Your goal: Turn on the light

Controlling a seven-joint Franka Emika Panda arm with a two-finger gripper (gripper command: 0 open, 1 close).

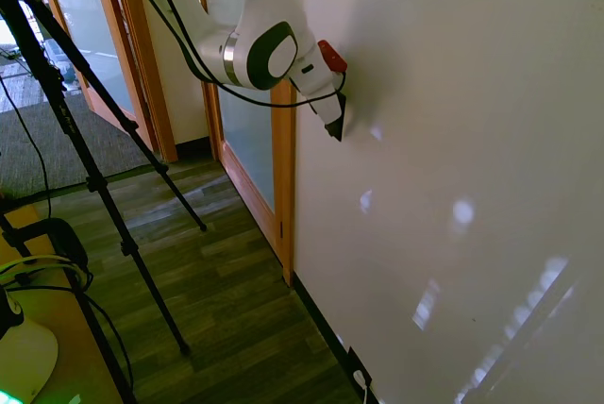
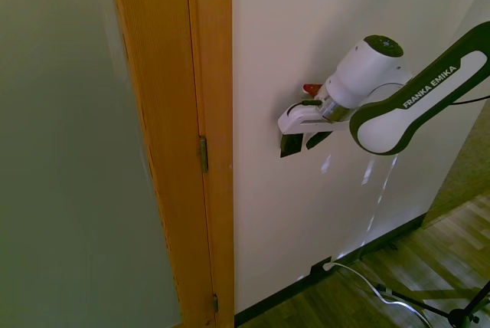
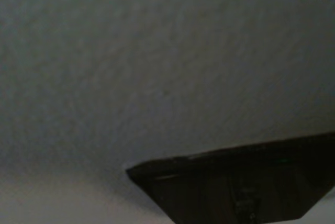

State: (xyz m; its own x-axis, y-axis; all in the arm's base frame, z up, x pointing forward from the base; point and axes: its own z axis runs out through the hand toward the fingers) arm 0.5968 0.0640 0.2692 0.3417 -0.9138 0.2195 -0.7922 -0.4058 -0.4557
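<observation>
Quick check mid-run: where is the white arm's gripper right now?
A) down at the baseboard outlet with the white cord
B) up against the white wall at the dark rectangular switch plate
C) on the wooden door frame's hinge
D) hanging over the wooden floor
B: the gripper sits at the dark rectangular switch plate on the white wall.

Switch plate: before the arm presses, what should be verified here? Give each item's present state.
1. Gripper at the switch plate on the wall: ok.
2. Plate showing in the wrist view: ok.
3. Fingers open or shut: cannot tell.
4. Fingertip touching the toggle: cannot tell, hidden.
5. Toggle position: cannot tell, blurred.
6. Door frame apart from the arm: ok.
</observation>
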